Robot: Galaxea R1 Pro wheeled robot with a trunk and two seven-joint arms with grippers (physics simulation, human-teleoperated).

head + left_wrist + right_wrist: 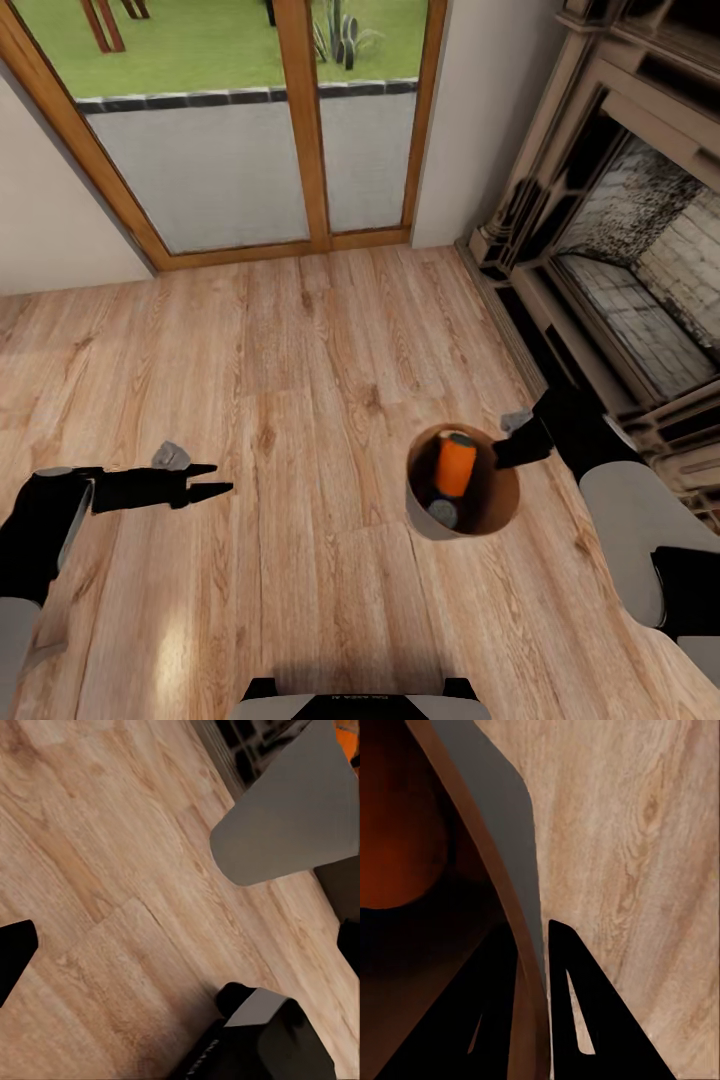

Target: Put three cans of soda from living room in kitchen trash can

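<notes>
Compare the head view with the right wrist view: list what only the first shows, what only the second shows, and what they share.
Head view alone: the glass doors, the fireplace, the left gripper, and an orange can plus a second can inside the bin.

Right wrist view alone: a close look at the right gripper clamped over the bin's rim, one finger inside, one outside.

Both: the bin and the wood floor.

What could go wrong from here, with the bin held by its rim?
1. The right end effector pinches only the thin rim of the trash can, one finger inside and one outside; the can could slip or tilt as the base moves.
2. The orange soda can leans loose inside, over another can; a tilt could spill them.
3. The fireplace stands close by the right arm; a turn might clip it.
</notes>
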